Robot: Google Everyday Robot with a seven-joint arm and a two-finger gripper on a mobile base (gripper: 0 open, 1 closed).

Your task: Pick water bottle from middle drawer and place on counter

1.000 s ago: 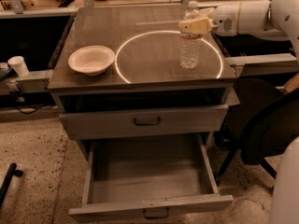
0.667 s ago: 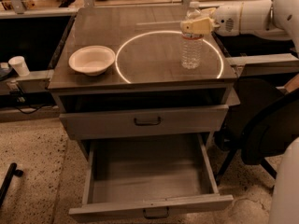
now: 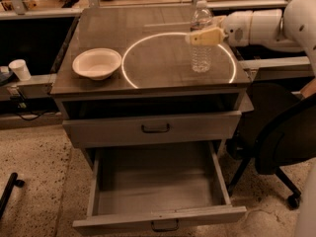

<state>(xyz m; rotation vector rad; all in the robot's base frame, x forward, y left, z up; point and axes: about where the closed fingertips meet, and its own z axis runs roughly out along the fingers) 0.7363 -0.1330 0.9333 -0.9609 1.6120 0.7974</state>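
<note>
The water bottle (image 3: 201,51) stands upright on the counter (image 3: 98,31), inside the right part of the white ring (image 3: 129,75). My gripper (image 3: 203,35) reaches in from the right at the bottle's middle. One cream finger (image 3: 210,34) crosses in front of the bottle and the white cap shows above it. The jaws look open around the bottle. The middle drawer (image 3: 158,216) is pulled out below and holds nothing.
A white bowl (image 3: 97,63) sits on the counter's left side. The drawer with a tall front panel (image 3: 155,128) is closed above the open one. A black office chair (image 3: 279,137) stands at the right. A white cup (image 3: 19,69) sits on a ledge at the left.
The bottle has stayed in place on the counter. My gripper has dropped slightly along it.
</note>
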